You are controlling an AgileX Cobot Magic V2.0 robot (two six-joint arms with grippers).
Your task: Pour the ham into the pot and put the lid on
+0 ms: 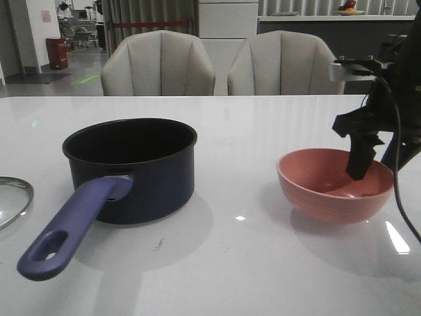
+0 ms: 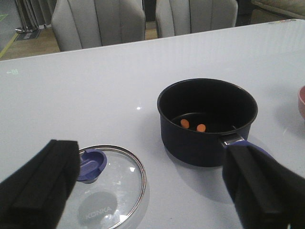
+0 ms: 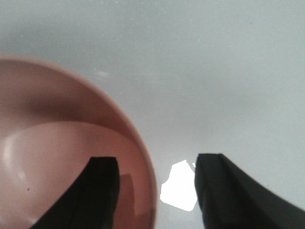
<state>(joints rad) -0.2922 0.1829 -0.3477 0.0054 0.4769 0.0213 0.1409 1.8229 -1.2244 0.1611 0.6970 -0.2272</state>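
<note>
Two grippers, both open: I read neither as holding anything.
Right gripper point(image 1: 363, 172): fingers spread astride the right wall of the pink bowl point(image 1: 316, 194), one finger inside, one outside; in the right wrist view the rim runs between them with a gap on each side, so not clamped.
Left gripper point(image 2: 152, 191): jaws wide apart, low and near, above the table point(image 2: 95, 86) between lid and pot handle; touching nothing I can see.
Ham point(image 2: 192, 125): two orange chunks lie on the pot floor, seen only in the left wrist view. What shows of the bowl's inside looks empty, so I judge the pour done.
Pot point(image 1: 135, 168): left of centre, upright, mouth open. Long axis runs along the handle point(image 1: 69, 230), which points toward the near-left corner, its oval hole at the near end.
Lid point(image 2: 102, 183): flat on the table at the far left edge of the front view, knob up, just left of the handle and apart from the pot.
Risk, bowl: if the right arm lifts away off-line, the inner finger could catch the wall and tip or drag the bowl.
Risk, lid: knob is small and low; a grip off-centre could let the glass swing or slip.
Risk, handle: it lies close to the lid, so the left gripper could nudge it going in and turn the pot.
</note>
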